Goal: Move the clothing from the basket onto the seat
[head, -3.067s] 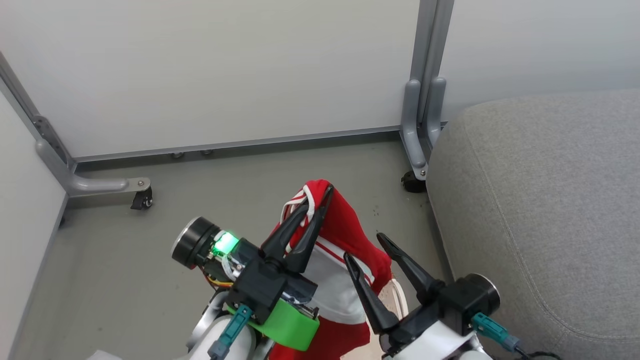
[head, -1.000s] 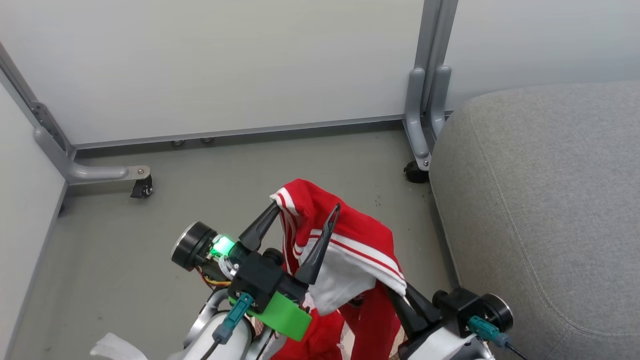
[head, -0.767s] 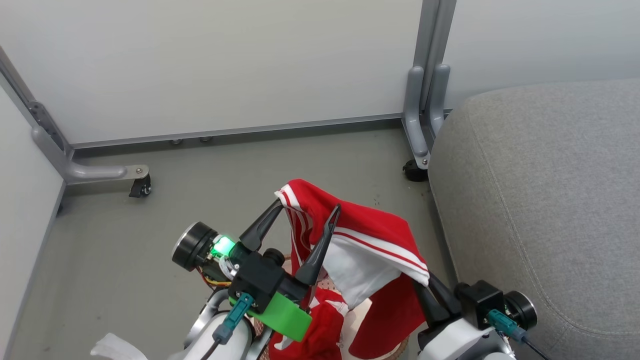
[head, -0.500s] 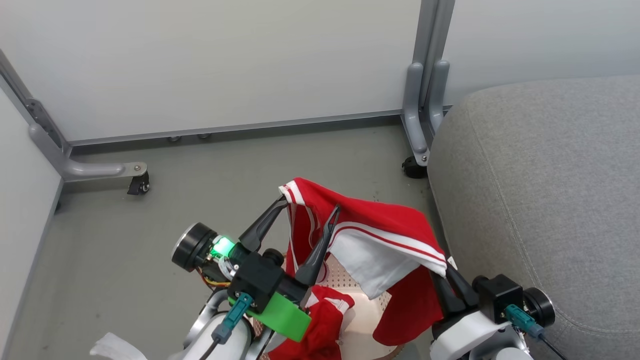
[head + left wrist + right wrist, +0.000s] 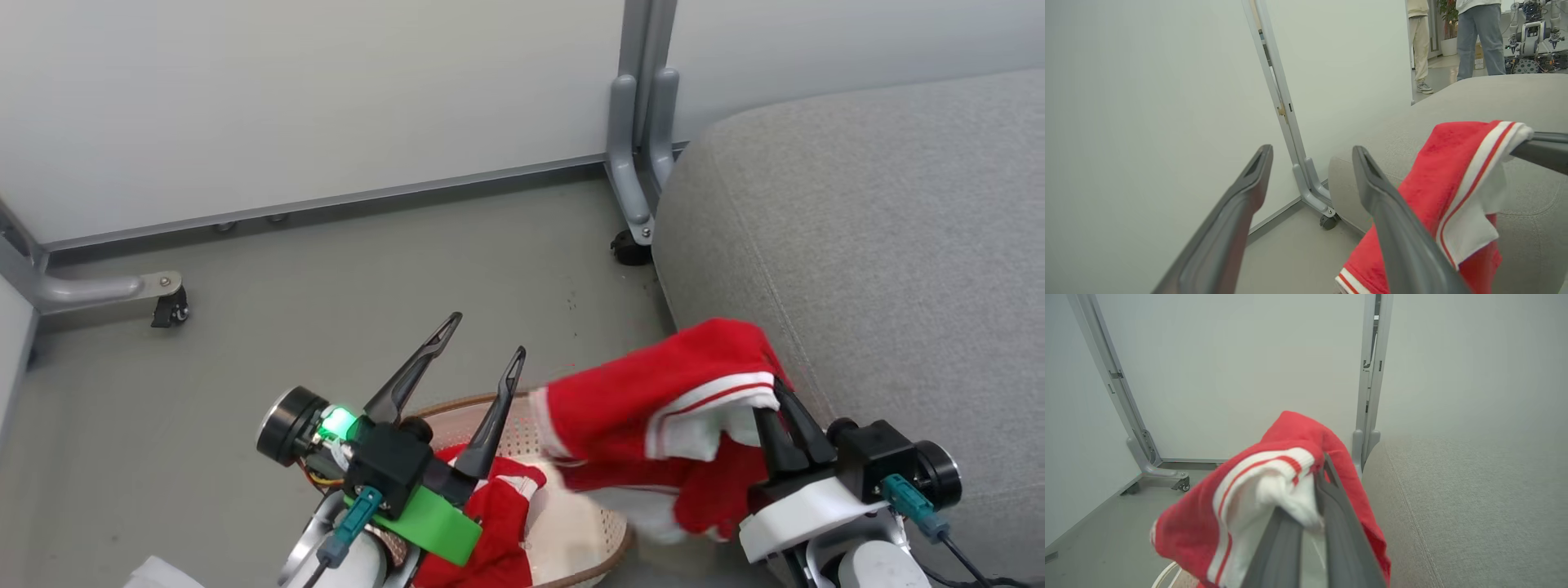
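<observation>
Grey upholstery fills the right of my head view: the seat (image 5: 857, 245), a broad fabric cushion with a rounded corner and a stitched seam, stands against white partition panels (image 5: 286, 106) framed in grey metal; the grey floor (image 5: 245, 327) lies between the panels and the rig. Low in the same view sits the basket (image 5: 575, 531), cream and perforated, with a brown woven-look rim, on the floor just left of the seat's front edge. The clothing is split in two: one red garment (image 5: 637, 408), with white stripes and a white panel, hangs in the air between the basket and the seat, its upper end level with the cushion's edge and its lower end drooping over the basket's right side; I cannot tell whether it touches the cushion. A second red garment (image 5: 498, 523) lies crumpled inside the basket, at its left. The right gripper (image 5: 775, 404) has its two dark fingers pressed together on the hanging garment's striped hem, pinching it from below and the right. The left gripper (image 5: 486, 335) stands above the basket with its fingers spread wide and nothing between them; a green block (image 5: 424, 527) sits on its wrist. Through the left wrist camera I see two people's legs (image 5: 1480, 36) beyond the seat. Black casters (image 5: 629, 247) carry the partition's feet; a small green light (image 5: 335, 422) glows on the left wrist.
</observation>
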### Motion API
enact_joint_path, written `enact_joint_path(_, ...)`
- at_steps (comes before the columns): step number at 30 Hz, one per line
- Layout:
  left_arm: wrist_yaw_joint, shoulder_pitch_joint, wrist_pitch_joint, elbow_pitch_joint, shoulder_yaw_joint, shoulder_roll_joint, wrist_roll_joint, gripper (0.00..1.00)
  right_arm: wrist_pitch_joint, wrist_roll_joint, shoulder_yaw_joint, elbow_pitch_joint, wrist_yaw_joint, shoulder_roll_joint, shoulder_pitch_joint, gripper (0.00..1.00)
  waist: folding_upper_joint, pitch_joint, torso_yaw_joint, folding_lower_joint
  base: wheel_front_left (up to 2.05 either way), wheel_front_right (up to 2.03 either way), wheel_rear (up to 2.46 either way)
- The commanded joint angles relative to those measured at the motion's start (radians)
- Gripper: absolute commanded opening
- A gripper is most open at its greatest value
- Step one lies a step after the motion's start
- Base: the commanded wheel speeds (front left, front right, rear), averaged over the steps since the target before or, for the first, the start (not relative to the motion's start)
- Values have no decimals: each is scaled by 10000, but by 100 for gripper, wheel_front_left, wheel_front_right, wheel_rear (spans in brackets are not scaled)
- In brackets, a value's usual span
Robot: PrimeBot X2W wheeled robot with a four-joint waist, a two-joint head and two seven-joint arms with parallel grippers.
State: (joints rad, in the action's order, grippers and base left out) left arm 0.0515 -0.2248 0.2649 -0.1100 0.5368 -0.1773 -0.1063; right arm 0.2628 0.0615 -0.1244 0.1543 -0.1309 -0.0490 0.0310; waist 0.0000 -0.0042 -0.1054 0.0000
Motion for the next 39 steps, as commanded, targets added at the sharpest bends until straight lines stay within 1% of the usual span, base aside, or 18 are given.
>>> enact_joint_path(1,-19,218,-7,-57,-76,-88,-106,100,31,-50,60,-153,3,-28,89,0,0,264,-487,0,0,0,0)
enact_joint_path(6,21,473,-9,-82,-208,-115,-475,100,31,-141,224,-562,3,-24,104,0,0,529,-1120,0,0,0,0)
enact_joint_path(13,96,785,-7,-210,-344,-201,-727,100,33,-146,412,-1115,3,-25,196,0,0,929,-2038,0,0,0,0)
enact_joint_path(16,120,844,-7,-299,-383,-148,-820,100,33,-24,461,-1297,3,-22,202,0,0,1049,-2363,0,0,0,0)
enact_joint_path(21,66,935,-7,-429,-386,-104,-761,100,31,142,501,-1530,3,-22,213,0,0,1185,-2904,0,0,0,0)
enact_joint_path(28,0,1020,-7,-375,-430,-73,-650,100,31,413,539,-1789,3,-19,206,0,0,1340,-3495,0,0,0,0)
enact_joint_path(32,60,1066,-7,-438,-406,-25,-659,100,31,347,562,-1770,3,-23,196,0,0,1306,-3683,0,0,0,0)
enact_joint_path(34,86,1034,-7,-463,-376,-10,-622,100,31,722,649,-1725,3,-23,317,0,0,1397,-3700,0,0,0,0)
enact_joint_path(39,256,655,-7,-441,-171,-87,-444,100,31,1205,884,-1576,3,-25,1195,0,0,1928,-3483,0,0,0,0)
